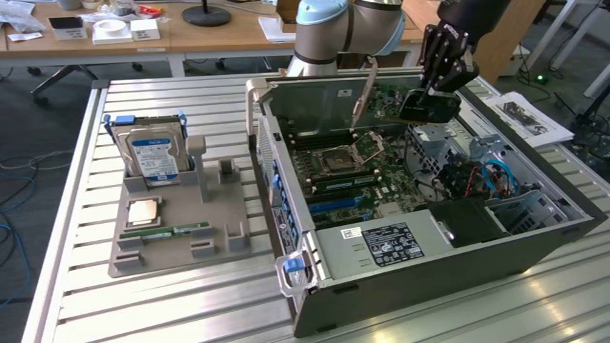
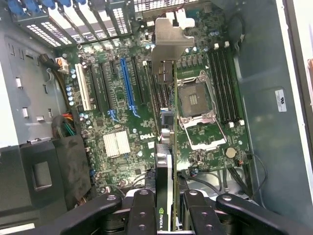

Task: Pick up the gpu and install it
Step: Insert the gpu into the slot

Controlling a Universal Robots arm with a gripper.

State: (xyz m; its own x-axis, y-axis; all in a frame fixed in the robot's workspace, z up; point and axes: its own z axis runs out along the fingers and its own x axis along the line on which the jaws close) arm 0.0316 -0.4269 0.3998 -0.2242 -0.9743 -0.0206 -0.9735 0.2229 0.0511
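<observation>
My gripper (image 1: 431,91) hangs over the open computer case (image 1: 419,250), shut on the gpu (image 1: 429,107), which shows as a dark block under the fingers. In the wrist view the gpu (image 2: 173,147) is seen edge-on between the black fingers (image 2: 142,210), its silvery end bracket (image 2: 168,44) pointing away from me. It hovers above the motherboard (image 2: 122,147), over the area between the expansion slots and the CPU socket (image 2: 193,100). The blue slot (image 2: 128,88) lies a little to one side of the card's edge, and the card is apart from the board.
A grey fixture (image 1: 171,243) on the slatted table, at the exterior view's left, holds a hard drive (image 1: 153,153), a CPU (image 1: 143,211) and a green memory stick (image 1: 167,232). Drive cage and cables (image 1: 486,179) crowd the case's right side. A paper sheet (image 1: 529,118) lies beyond.
</observation>
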